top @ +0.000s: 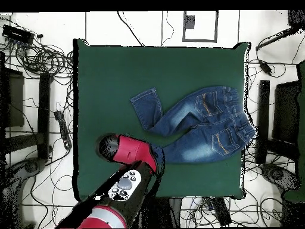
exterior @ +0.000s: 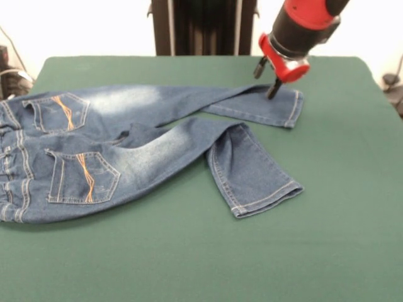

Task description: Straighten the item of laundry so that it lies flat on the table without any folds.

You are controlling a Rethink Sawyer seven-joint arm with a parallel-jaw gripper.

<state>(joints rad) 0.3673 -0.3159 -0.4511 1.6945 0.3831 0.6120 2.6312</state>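
Note:
The blue denim jeans (exterior: 145, 151) lie back-side up on the green table (exterior: 327, 251), with the waistband at the left and the orange-stitched pockets showing. The far leg runs to the right but is folded over near its lower end. The near leg bends at the knee, and its lower part (exterior: 255, 173) is angled towards the camera. My gripper (exterior: 274, 91) points down onto the far leg near its hem (exterior: 293, 107) and hovers above the cloth. In the overhead view the jeans (top: 196, 128) lie right of centre, and my red arm (top: 134, 152) covers the far leg's end and the gripper.
The black pedestal (exterior: 201, 25) stands behind the table's far edge. In the overhead view the waistband (top: 243, 119) lies close to the table's right edge. Cables (top: 41, 53) and stands surround the table (top: 119, 71).

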